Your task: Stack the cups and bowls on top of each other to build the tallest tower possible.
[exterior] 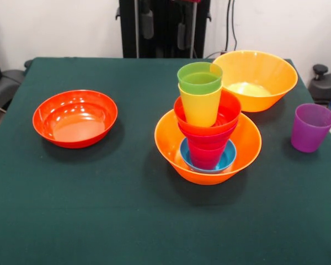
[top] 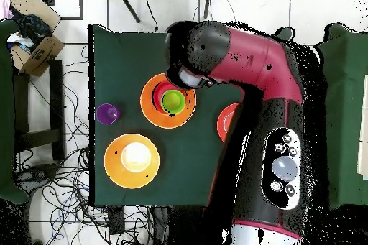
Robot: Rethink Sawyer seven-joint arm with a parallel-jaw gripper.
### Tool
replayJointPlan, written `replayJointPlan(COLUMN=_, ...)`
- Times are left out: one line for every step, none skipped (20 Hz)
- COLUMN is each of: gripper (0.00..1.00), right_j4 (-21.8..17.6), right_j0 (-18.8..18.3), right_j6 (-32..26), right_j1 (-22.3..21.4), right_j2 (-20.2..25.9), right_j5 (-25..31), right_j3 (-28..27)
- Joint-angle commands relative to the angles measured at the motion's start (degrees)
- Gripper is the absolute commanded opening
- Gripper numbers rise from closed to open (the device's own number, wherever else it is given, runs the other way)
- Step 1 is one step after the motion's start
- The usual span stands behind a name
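Note:
The tower stands in a large orange bowl [exterior: 248, 138] at mid-table. From the bottom it holds a small blue bowl [exterior: 227, 157], crimson-magenta pieces [exterior: 207, 152] that I cannot tell apart, a small red-orange bowl [exterior: 231, 110], a yellow cup [exterior: 201, 107] and a green cup [exterior: 199, 78] on top. A purple cup [exterior: 311, 127] stands alone at the right. In the overhead view the red arm's end [top: 188, 77] hangs beside the tower [top: 172, 101]. The gripper under it is not clearly seen, and the front view shows no gripper.
A second large orange bowl [exterior: 276, 77] stands behind the tower to the right in the front view, but below it to the left in the overhead view [top: 115, 159]. A wide shallow red-orange bowl [exterior: 74, 117] sits at the left; the arm partly hides it from overhead [top: 225, 121]. The pedestal [exterior: 165, 27] is at the far edge.

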Motion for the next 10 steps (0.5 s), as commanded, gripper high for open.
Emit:
replayJointPlan(gripper=1.00, right_j4=-2.50, right_j0=-0.47, right_j6=-3.57, right_j1=-0.11, right_j2=3.90, right_j5=-1.35, right_j3=7.79)
replayJointPlan(gripper=1.00, right_j4=-1.91, right_j0=-0.34, right_j6=-2.56, right_j1=0.06, right_j2=4.19, right_j5=-2.16, right_j3=8.40)
replayJointPlan(gripper=1.00, right_j4=-1.32, right_j0=-0.20, right_j6=-1.55, right_j1=0.24, right_j2=4.48, right_j5=-2.96, right_j3=9.01)
replayJointPlan(gripper=1.00, right_j4=-0.57, right_j0=0.13, right_j6=-0.01, right_j1=0.50, right_j2=4.70, right_j5=-3.69, right_j3=9.48)
replayJointPlan(gripper=1.00, right_j4=0.12, right_j0=0.57, right_j6=1.62, right_j1=0.72, right_j2=4.84, right_j5=-4.59, right_j3=10.17)
replayJointPlan(gripper=1.00, right_j4=0.82, right_j0=1.10, right_j6=3.32, right_j1=0.94, right_j2=4.87, right_j5=-5.43, right_j3=10.81)
replayJointPlan(gripper=1.00, right_j4=1.58, right_j0=1.48, right_j6=4.68, right_j1=1.45, right_j2=5.06, right_j5=-6.23, right_j3=11.22)
replayJointPlan(gripper=1.00, right_j4=2.06, right_j0=2.00, right_j6=5.95, right_j1=1.65, right_j2=5.01, right_j5=-6.63, right_j3=11.45)
replayJointPlan(gripper=1.00, right_j4=2.33, right_j0=2.33, right_j6=6.67, right_j1=2.20, right_j2=5.03, right_j5=-6.81, right_j3=11.26)
replayJointPlan(gripper=1.00, right_j4=2.90, right_j0=2.54, right_j6=7.08, right_j1=2.45, right_j2=5.22, right_j5=-6.97, right_j3=11.39)
